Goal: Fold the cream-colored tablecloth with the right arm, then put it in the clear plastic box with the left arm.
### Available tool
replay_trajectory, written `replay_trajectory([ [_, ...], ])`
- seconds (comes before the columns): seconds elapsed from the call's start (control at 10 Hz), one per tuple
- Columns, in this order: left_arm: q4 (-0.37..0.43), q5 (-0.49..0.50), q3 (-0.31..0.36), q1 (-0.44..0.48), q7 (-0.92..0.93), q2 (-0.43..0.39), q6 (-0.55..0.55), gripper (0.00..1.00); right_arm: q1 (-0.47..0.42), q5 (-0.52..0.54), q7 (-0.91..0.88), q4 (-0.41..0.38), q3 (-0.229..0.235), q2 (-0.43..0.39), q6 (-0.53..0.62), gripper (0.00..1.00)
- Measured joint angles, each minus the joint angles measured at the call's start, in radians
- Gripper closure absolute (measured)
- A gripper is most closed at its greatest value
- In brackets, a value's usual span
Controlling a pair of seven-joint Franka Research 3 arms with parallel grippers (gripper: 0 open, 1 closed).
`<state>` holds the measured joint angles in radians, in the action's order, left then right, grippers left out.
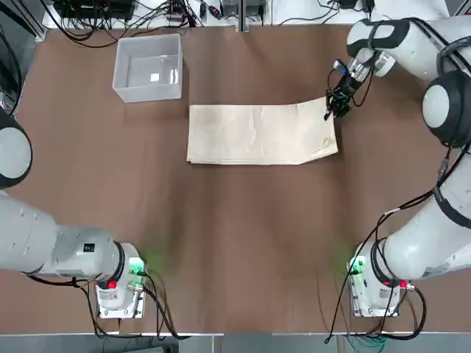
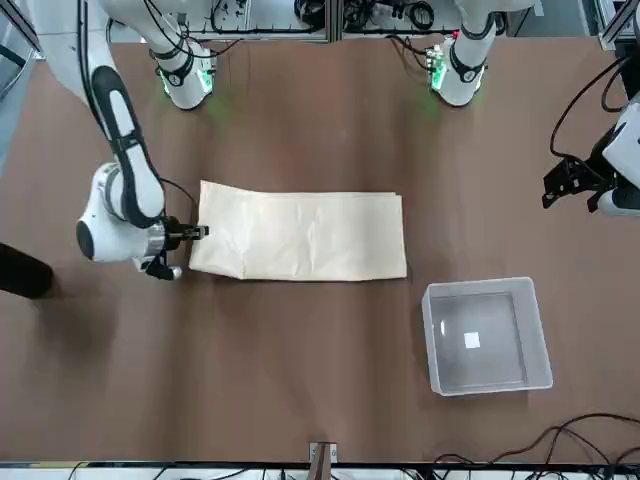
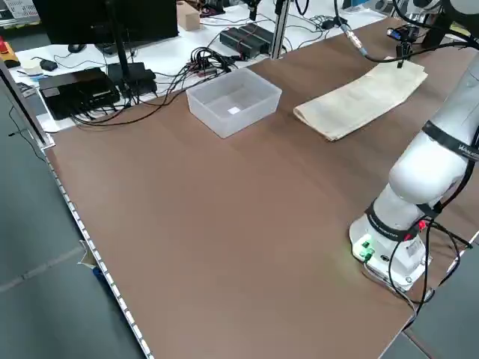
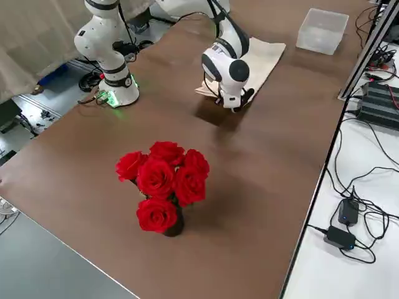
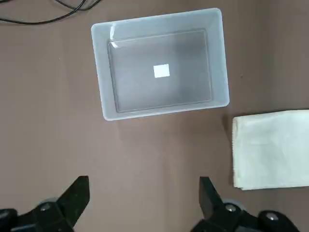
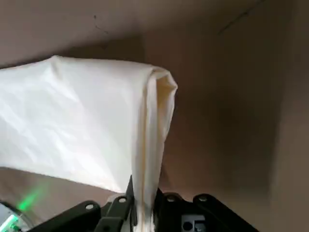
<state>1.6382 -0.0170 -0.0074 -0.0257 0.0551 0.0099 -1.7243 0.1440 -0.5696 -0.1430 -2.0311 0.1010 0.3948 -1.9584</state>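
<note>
The right gripper (image 1: 338, 104) sits at the far right corner of the cream-colored tablecloth (image 1: 257, 134), and its fingertips are hard to make out from overhead, where dark fingers and cables merge. Its wrist camera settles the matter: the fingers are pinched tight on a lifted fold of the cloth (image 6: 145, 193), which rises between them and drapes away. From the right side, the arm's own white wrist hides the grip entirely.

The tablecloth lies folded into a long strip near the middle of the brown table (image 1: 243, 243), its right end raised slightly off the surface.

The clear plastic box (image 1: 148, 68) stands to the far left of the cloth, a little apart from it. Nothing lies inside; only a small white label (image 5: 161, 71) shows on its floor.

The left gripper (image 5: 145, 203) hangs above the table near the box with its fingers spread wide and holding nothing. In the overhead view it is cut off by the left edge.

A vase of red roses (image 4: 163, 184) stands on the right end of the table, well apart from the cloth.
</note>
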Motion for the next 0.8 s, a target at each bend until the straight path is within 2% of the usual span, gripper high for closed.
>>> replay_trajectory([
  [0.3, -0.001, 0.0, 0.001, 0.013, 0.0, 0.0, 0.0, 0.0, -0.02, 0.001, -0.026, 0.0, 0.001, -0.012, 0.014, 0.92],
  [0.5, -0.003, 0.0, 0.001, 0.018, 0.001, 0.0, 0.0, 0.0, -0.021, 0.001, -0.027, 0.019, 0.001, -0.036, 0.074, 0.92],
  [0.8, -0.003, 0.0, 0.001, 0.018, 0.001, 0.0, 0.0, 0.0, -0.016, 0.001, 0.041, 0.049, -0.006, -0.136, 0.146, 0.92],
])
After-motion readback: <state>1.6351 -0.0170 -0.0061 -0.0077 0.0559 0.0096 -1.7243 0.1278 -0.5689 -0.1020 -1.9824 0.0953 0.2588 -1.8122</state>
